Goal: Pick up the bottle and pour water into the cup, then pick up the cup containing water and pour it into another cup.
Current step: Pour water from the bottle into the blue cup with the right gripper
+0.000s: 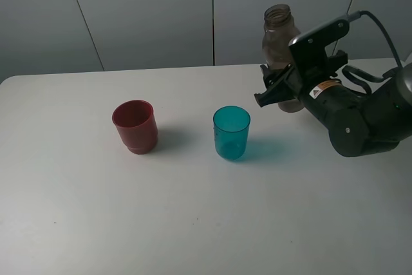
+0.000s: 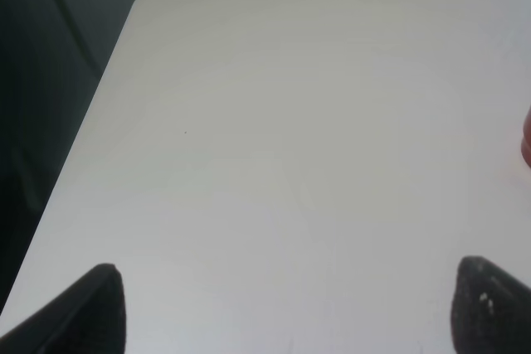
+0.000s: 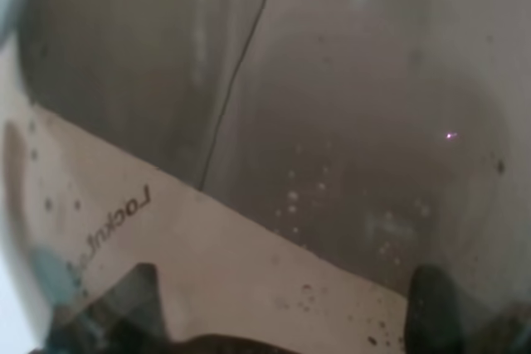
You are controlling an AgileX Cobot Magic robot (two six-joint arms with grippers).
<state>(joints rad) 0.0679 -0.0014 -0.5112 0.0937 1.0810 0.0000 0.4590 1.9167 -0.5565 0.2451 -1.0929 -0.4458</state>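
- The bottle is held by the right gripper, already starting to tilt, to the right of and behind the cup; the red cup sits well apart to the left.
- The right gripper straddles the bottle's lower body. In the wrist view its fingertips show at either side with the bottle filling the space between; the pads already press on it.
- The left gripper hangs over bare table with jaws spread wide, holding nothing.
- Risk: a low grip on a tall, slim bottle could let it swing or tip while held, and it has no cap, so any lurch could spill.
- Risk: smooth plastic may slip or rotate between the pads during the tilt.
- Risk: the cup's mouth is small and the cup looks light; a brush from the bottle could knock it over, or the stream could miss.
- Contents: droplets cling inside the bottle, but its water level is unclear. No water shows in either cup.
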